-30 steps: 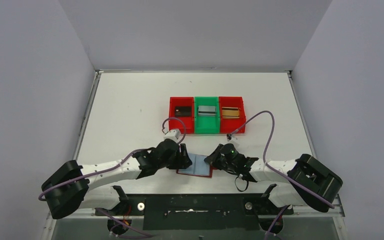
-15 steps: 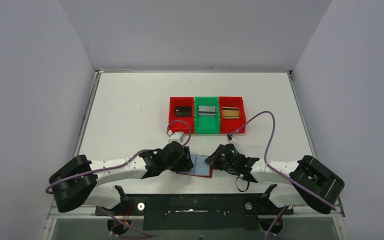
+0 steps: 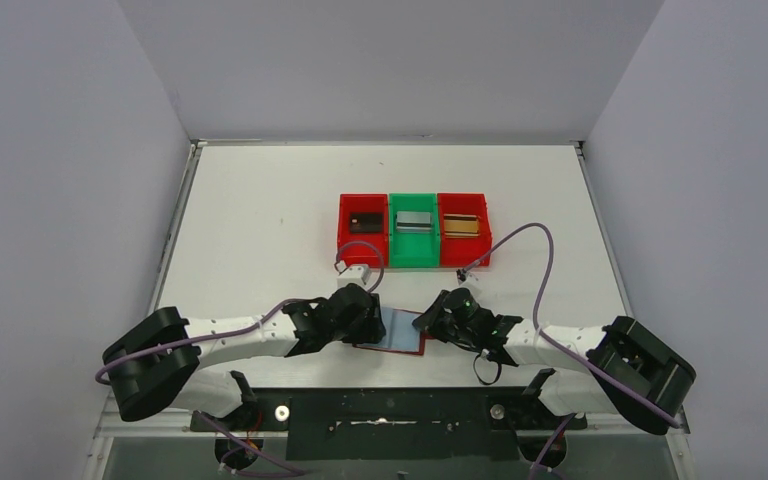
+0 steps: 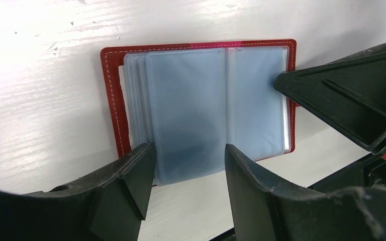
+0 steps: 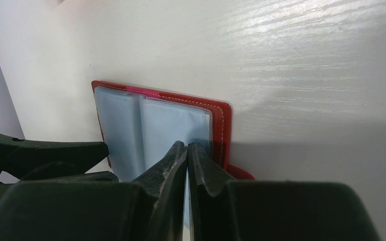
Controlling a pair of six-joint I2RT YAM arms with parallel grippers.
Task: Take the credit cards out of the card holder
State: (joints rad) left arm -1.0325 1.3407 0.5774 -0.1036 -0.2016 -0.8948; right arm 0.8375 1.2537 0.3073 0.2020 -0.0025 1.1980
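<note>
Right hand [image 5: 187, 147] (closed) at card holder [image 5: 168, 123] edge

Robot laboratory cell: white surface [image 3: 260, 220] enclosed by plain grey panels [image 3: 60, 150]; two arms [image 3: 240, 340] bolted to a mounting rail [image 3: 390, 412].

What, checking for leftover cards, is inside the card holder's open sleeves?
In the card holder the clear facing sleeves look empty. Pages stacked underneath and the spot under the right gripper are hidden.
</note>
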